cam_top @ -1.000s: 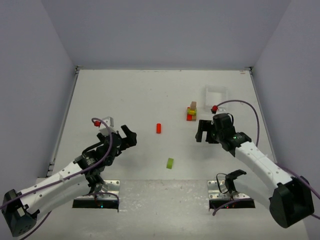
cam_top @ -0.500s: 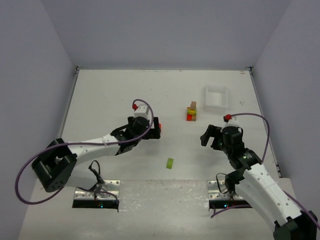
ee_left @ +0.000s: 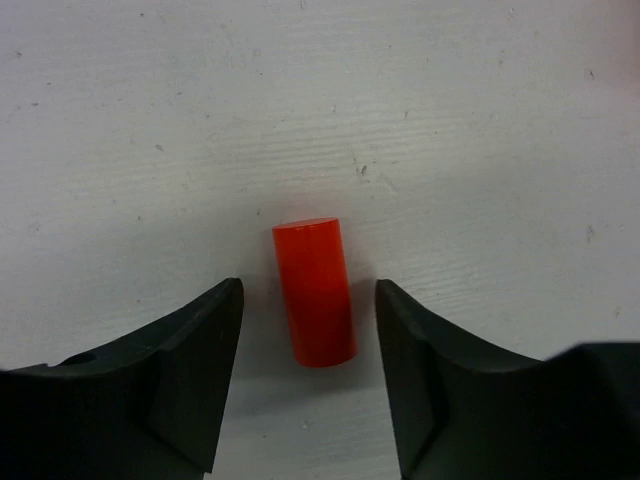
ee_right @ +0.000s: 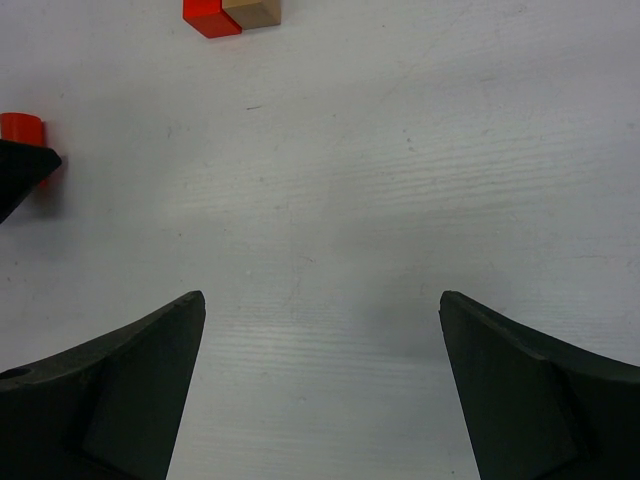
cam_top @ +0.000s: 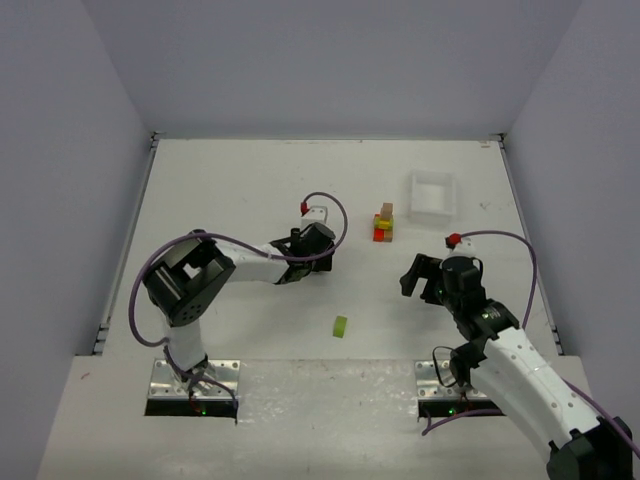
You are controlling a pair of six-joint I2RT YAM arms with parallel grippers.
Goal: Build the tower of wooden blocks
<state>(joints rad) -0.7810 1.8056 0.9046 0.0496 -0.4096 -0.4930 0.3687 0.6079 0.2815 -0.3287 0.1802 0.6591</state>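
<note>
A red cylinder block (ee_left: 315, 295) lies flat on the white table between the fingers of my left gripper (ee_left: 310, 285). The jaws straddle it closely, with a thin gap on each side, so it is not gripped. From above, the left gripper (cam_top: 320, 245) sits left of the tower (cam_top: 384, 224), a short stack of red, yellow and brown blocks. A lime green block (cam_top: 341, 326) lies alone nearer the arms. My right gripper (cam_top: 418, 275) hovers wide open over bare table, right of the tower's front. In the right wrist view the red cylinder (ee_right: 20, 128) and the tower's base (ee_right: 230, 15) show.
A white rectangular tray (cam_top: 431, 193) stands behind and to the right of the tower. Grey walls close the table on three sides. The left arm stretches across the table's middle.
My left arm has reached right and forward to the red cylinder and its jaws have narrowed around it. The right arm drew back from the tower earlier and is now still.
</note>
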